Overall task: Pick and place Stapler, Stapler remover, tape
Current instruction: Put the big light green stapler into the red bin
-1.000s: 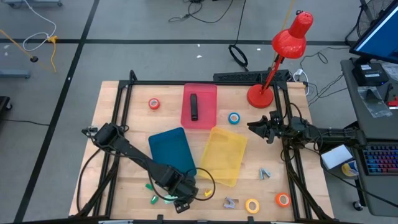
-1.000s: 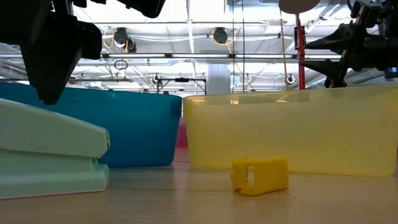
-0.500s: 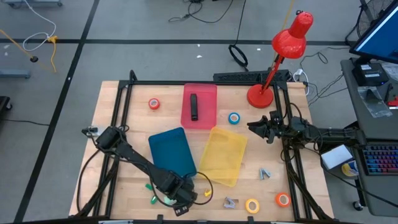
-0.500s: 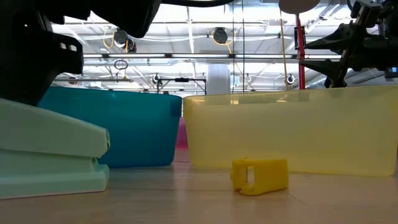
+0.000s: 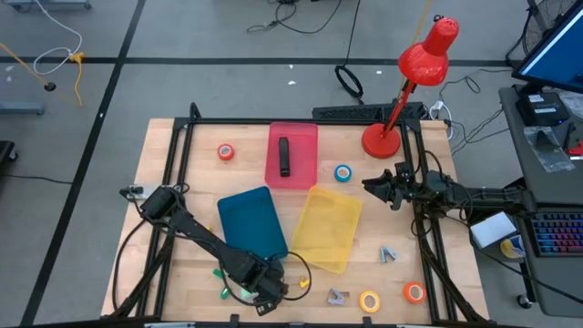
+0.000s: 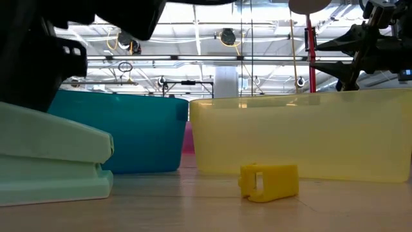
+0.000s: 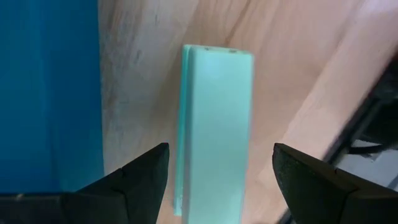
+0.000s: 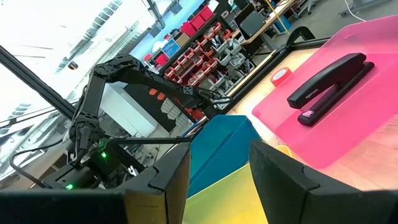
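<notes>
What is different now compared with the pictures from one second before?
The left gripper has come lower over the mint-green stapler, fingers open on either side, not yet gripping it. The right gripper, the trays and the tape rolls stayed as they were.

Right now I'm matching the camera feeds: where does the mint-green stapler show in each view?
High view: partly hidden beneath the left hand.
Low view: mint-green stapler, far left, foreground.
Left wrist view: centre, between the open fingers.
Right wrist view: not in it.
Shared landmark: blue tray.

the wooden table (image 5: 182, 164) carries a blue tray (image 5: 252, 221), yellow tray (image 5: 327, 228), pink tray (image 5: 292, 155), red lamp (image 5: 383, 139), mint stapler (image 7: 214, 124) and scattered tape rolls (image 5: 226, 152).
</notes>
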{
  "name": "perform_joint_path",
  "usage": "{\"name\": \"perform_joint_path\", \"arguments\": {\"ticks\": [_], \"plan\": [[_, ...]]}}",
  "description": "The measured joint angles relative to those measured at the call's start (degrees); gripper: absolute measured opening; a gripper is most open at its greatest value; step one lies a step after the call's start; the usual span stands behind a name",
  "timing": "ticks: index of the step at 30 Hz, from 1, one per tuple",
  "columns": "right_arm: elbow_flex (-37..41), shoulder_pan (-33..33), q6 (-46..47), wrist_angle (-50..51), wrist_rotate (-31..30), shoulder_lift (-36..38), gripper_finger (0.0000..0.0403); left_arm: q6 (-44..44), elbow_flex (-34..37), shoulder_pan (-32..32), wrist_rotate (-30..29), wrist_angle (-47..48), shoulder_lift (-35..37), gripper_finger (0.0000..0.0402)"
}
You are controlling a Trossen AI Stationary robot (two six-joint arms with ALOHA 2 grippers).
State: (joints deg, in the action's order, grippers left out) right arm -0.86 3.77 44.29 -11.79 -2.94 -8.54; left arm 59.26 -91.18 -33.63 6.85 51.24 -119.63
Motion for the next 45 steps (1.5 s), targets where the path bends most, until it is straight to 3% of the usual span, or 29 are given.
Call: {"name": "perform_joint_path", "arguments": {"ticks": [13, 24, 41, 45], "plan": [[0.01, 0.0, 0.01, 0.01, 0.0, 0.0, 0.0157, -0.11, -0.13, 0.0, 1.95, -0.44, -2.7, 0.0272], [0.01, 0.0, 0.02, 0.03, 0.0, -0.01, 0.0157, 0.25, 0.09, 0.63, 3.41, -0.25, -2.63, 0.0115], [0.01, 0.0, 0.02, 0.02, -0.02, 0.0, 0.0157, 4.13, 0.15, 1.77, -1.36, 2.78, 10.46, 0.0116], [0.01, 0.0, 0.0, -0.03, -0.04, -0.02, 0.0157, 5.88, 0.11, 3.59, -8.58, 1.6, 16.89, 0.0116]]}}
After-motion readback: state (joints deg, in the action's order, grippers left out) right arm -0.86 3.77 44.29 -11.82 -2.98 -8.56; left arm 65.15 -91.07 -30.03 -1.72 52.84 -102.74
